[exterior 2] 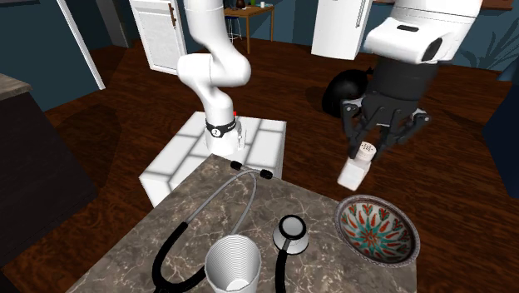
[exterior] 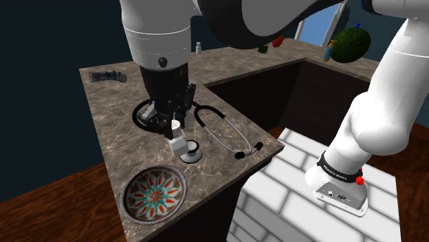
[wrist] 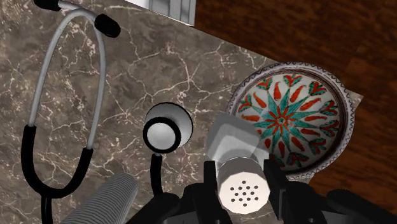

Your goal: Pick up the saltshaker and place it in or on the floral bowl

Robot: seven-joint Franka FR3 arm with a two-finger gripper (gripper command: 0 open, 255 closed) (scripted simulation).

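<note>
The jaws of the gripper (wrist: 242,181) are clamped on the perforated cap of the saltshaker (wrist: 232,137). Its pale, squarish body hangs straight out beyond the fingertips, clear of the marbled counter (wrist: 159,57). Much of that cap is covered by the black fingers (exterior: 187,103) in the shoulder view, where the hand also hides part of a dark ring on the counter just behind the jaws. On the counter's far corner, well away from the jaws, lies a dark, lumpy object (exterior: 104,75) that is too small to identify. To one side of the jaws a stethoscope (wrist: 38,121) loops across the counter, with its tubing cut off at the picture's edge. Its round chest piece (wrist: 167,127) lies face up just beside the hanging shaker. A ribbed grey cup (exterior 2: 234,262) stands near that disc, cut off at the second exterior view's lower edge. On the other side of the jaws sits the floral bowl (wrist: 347,121), patterned in red and teal. It is near the shaker but apart from it, at the counter's corner, and nothing lies between the two. The arm's white box stand (exterior 2: 179,162) rises beyond the counter. A black band around the arm's base (exterior 2: 220,128) carries white marks too small to read.
</note>
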